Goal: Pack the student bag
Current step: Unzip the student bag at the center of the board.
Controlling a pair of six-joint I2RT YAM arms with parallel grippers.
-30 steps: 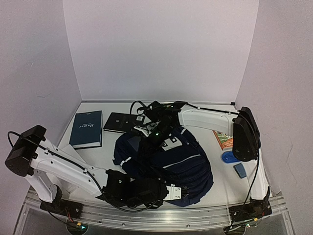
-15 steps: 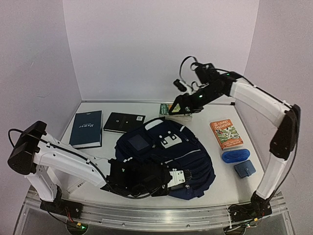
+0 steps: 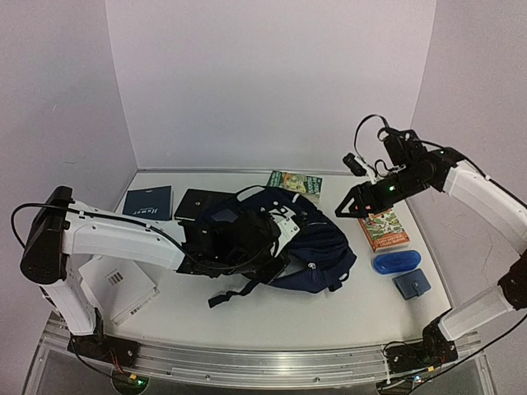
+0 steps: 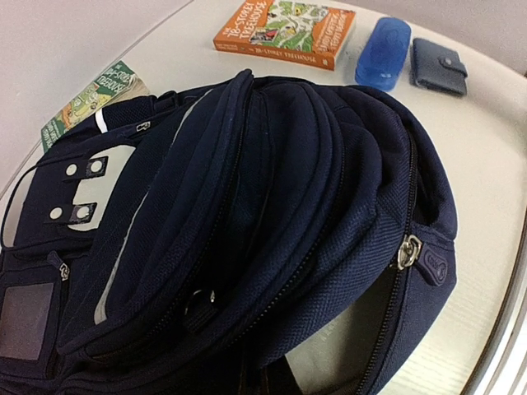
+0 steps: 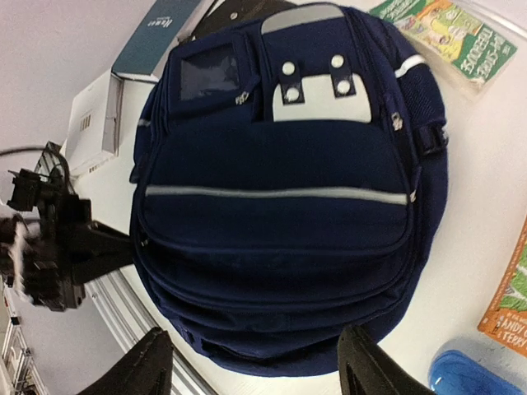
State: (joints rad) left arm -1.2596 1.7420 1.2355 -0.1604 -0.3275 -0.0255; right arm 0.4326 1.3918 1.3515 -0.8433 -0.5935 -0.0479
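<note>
The student bag, navy with white stripes and a dotted white patch, lies bunched in the middle of the table. My left gripper is at the bag's left side, buried in the fabric and holding it up; a strap hangs below. In the left wrist view the bag fills the frame, my fingers are hidden, and a zip stands open on a pale inside. My right gripper hangs open and empty in the air right of the bag. It looks down on the bag between its fingers.
An orange book, a blue case and a small blue pouch lie at the right. A green book lies at the back. A navy book and a black notebook lie back left. A white box lies front left.
The bag has moved from the front edge toward the middle with my left gripper and is now bunched up. My right arm has swung right and higher.
</note>
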